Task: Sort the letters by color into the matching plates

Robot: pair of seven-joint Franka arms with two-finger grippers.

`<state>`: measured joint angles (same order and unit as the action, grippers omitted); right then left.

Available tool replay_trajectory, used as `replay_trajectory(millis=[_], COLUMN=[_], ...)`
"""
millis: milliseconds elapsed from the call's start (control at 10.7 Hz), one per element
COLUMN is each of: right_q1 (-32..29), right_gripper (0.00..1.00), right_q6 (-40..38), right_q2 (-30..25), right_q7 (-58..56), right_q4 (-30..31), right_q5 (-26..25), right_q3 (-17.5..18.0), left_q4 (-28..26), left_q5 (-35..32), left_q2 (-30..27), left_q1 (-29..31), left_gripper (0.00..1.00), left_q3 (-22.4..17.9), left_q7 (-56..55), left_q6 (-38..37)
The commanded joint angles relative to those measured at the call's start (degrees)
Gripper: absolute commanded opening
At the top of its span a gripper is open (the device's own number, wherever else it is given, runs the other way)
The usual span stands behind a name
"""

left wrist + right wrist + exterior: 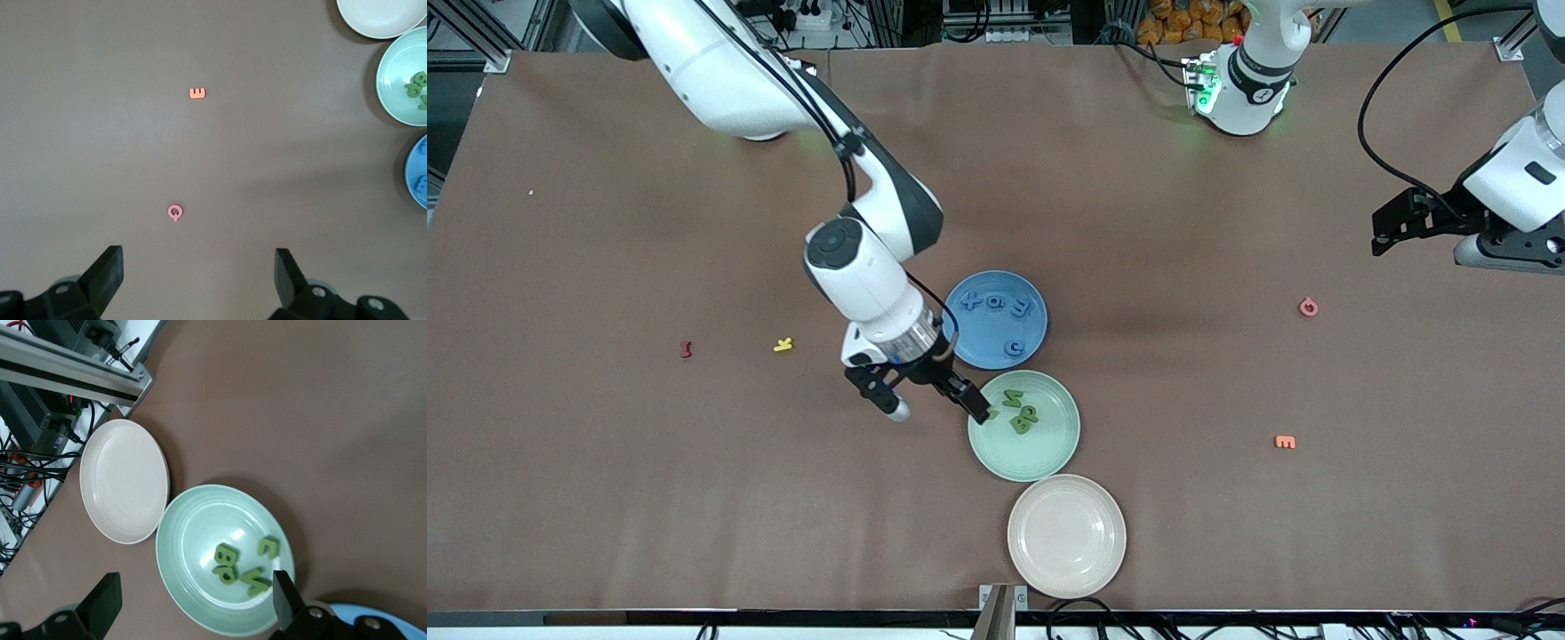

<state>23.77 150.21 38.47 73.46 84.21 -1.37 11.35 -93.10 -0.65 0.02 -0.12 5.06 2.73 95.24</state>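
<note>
My right gripper hangs open over the rim of the mint green plate, with nothing between its fingers. Several green letters lie in that plate. The blue plate holds several blue letters. The pinkish-beige plate holds nothing. My left gripper waits open in the air at the left arm's end, over bare table beside a pink letter.
An orange letter lies nearer the front camera than the pink one. A yellow letter and a dark red letter lie toward the right arm's end. The three plates touch in a row.
</note>
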Motion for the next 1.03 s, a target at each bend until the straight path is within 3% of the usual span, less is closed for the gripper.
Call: replay_trajectory(millis=[0,188,375,563,938], right_q1=[-6.5,-7.9,-10.8,-15.7,-21.5], right_gripper=[1.00,1.00,1.00,1.00,1.00], right_q6=[-7.4,-10.4,-18.4,-26.2,-37.7], right_q2=[-12.7,-17.4,-22.5,-27.6,-34.8], right_q7=[-4.3,-5.5,-17.0,-26.6,-40.8], right_q4=[10.4,12.4,12.5,12.6,12.6], right_q5=[0.0,2.0,9.6,14.1,15.8], right_q3=[5.2,5.4,5.3,5.3,3.6], left_q4=[0.4,0.4,2.0,2.2,2.2], left_q5=[0.6,1.7,2.5,2.5,2.5], left_q2=[-0.6,-0.8,-0.9,-0.8,-0.9], left_q1=[0.0,0.1,0.3,0.2,0.1], left_gripper=[1.00,1.00,1.00,1.00,1.00], left_q3=[0.1,0.1,0.0,-0.1,-0.1], left_q7=[1.3,1.1,0.8,0.7,0.8], left_q6=[-0.8,-0.8,-0.8,-0.8,-0.8])
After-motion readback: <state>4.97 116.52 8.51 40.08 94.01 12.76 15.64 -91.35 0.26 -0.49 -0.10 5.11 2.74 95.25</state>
